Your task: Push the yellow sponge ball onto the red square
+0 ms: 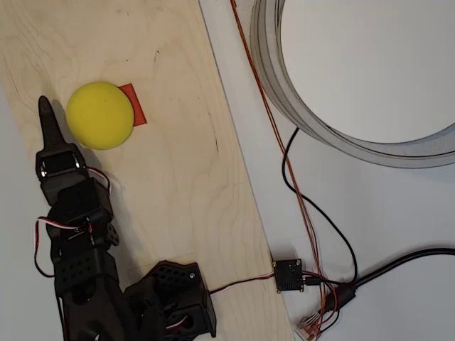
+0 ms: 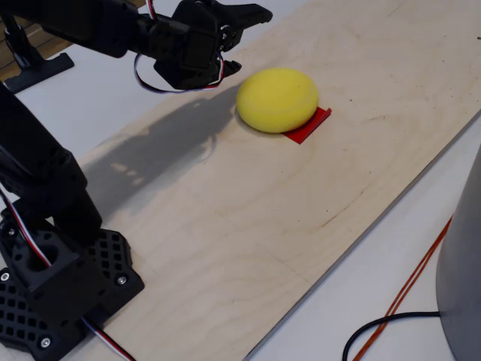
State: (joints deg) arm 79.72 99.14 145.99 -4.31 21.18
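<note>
The yellow sponge ball (image 1: 100, 114) (image 2: 276, 99) rests on the pale wooden board and covers most of the red square (image 1: 136, 105) (image 2: 310, 126), of which one strip and corner stick out on the side away from the arm. My black gripper (image 1: 47, 114) (image 2: 254, 39) is just left of the ball in the overhead view, a small gap away. The fixed view shows its two fingers wide apart, one above the other, with nothing between them.
The wooden board (image 1: 178, 177) runs diagonally, with its edge to the right of the ball. On the white table beyond it are a large grey ring (image 1: 298, 106), orange and black cables (image 1: 298, 192) and a small black circuit board (image 1: 289, 275). The arm's base (image 2: 60, 278) stands on the board.
</note>
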